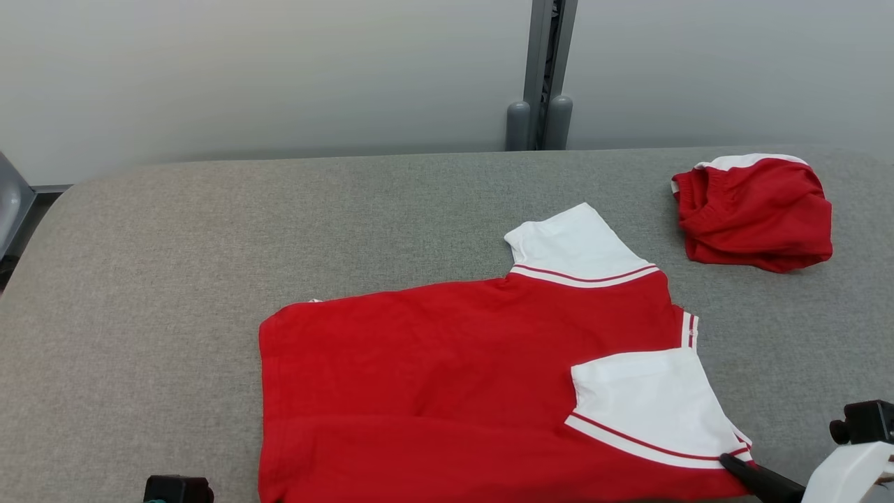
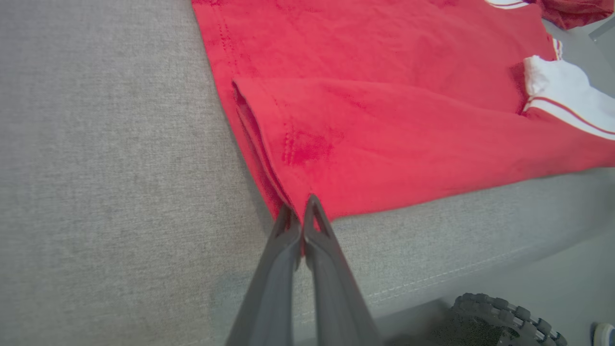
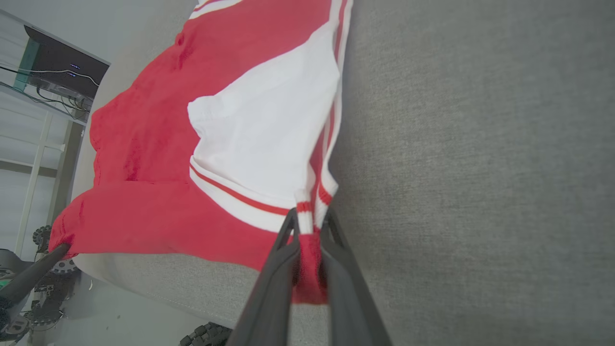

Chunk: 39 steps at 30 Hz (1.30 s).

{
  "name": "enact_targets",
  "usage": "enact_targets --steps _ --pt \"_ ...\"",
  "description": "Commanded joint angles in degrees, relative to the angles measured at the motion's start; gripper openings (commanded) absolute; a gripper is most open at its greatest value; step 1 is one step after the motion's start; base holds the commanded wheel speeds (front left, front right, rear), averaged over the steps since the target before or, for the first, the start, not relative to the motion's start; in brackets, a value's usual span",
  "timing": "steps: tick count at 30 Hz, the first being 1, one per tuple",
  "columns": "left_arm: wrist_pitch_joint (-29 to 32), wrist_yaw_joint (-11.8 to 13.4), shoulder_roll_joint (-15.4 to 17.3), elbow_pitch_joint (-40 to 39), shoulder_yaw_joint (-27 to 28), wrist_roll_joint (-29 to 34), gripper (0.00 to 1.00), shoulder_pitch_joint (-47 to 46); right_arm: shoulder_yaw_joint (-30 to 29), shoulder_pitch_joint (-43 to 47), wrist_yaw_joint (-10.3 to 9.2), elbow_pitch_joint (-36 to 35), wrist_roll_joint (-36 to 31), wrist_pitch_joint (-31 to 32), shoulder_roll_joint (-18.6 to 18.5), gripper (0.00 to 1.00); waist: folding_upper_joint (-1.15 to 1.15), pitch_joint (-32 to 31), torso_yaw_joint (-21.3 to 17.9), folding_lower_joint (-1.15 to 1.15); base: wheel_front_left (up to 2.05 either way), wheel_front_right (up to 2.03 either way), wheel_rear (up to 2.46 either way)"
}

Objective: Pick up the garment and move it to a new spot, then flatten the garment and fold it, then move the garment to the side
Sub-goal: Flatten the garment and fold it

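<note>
The garment (image 1: 454, 363) is a red shirt with white sleeves, lying flat on the grey table (image 1: 174, 279), its near edge folded up over the body. In the left wrist view my left gripper (image 2: 301, 215) is shut on the red hem corner of the garment (image 2: 384, 120). In the right wrist view my right gripper (image 3: 307, 225) is shut on the striped shoulder corner of the garment (image 3: 158, 120), beside the white sleeve (image 3: 269, 120). In the head view my right gripper (image 1: 730, 461) touches the shirt's lower right corner.
A second red and white garment (image 1: 754, 213) lies bunched at the table's far right. The table's near edge and a wheel (image 2: 504, 317) show below the shirt. A grey post (image 1: 545, 70) stands behind the table. Bare grey surface (image 1: 140, 349) spreads to the left.
</note>
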Motion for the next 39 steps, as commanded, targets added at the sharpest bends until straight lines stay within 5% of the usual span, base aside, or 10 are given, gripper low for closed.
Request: enact_targets --steps 1,12,13,14,15,26,39 --pt "0.38 0.61 0.78 -0.86 0.02 -0.4 0.0 1.0 -1.57 1.36 0.02 -1.0 -1.13 1.08 0.58 0.0 0.0 0.11 -0.12 0.0 0.0 0.0 0.0" --pt "2.27 2.09 2.13 -3.62 -0.35 -1.3 0.0 3.08 -10.2 6.41 0.02 -6.27 -7.9 8.98 6.67 0.0 0.0 0.06 -0.25 0.0 0.0 0.0 0.0" --pt "2.35 2.14 2.21 -3.71 -0.38 -1.37 0.1 3.18 -10.97 6.64 0.02 -6.55 -8.65 9.91 7.34 0.13 0.0 -0.01 -0.27 0.0 0.0 0.0 0.0" --pt "2.56 2.38 2.3 -3.73 -0.43 -1.39 0.59 3.2 -11.6 7.01 0.02 -6.98 -9.21 11.28 8.07 0.5 0.0 -0.1 -0.28 0.0 0.0 0.0 0.0" --pt "2.76 2.49 2.37 -3.77 -0.49 -1.42 1.0 3.21 -12.11 7.35 0.02 -7.61 -9.82 12.41 8.73 1.0 0.0 -0.2 -0.29 0.0 0.0 0.0 0.0" --pt "1.42 4.17 3.38 -5.53 1.26 -0.88 1.0 2.68 -20.08 8.0 0.02 -14.7 -17.16 18.97 14.36 1.0 0.0 -0.82 -0.23 0.0 0.0 0.0 0.0" --pt "-4.67 6.98 2.09 -4.88 6.25 4.09 1.0 -6.93 -19.14 -9.2 0.02 -17.52 -22.75 11.84 11.86 1.0 0.0 2.76 0.01 0.0 0.0 0.0 0.0"
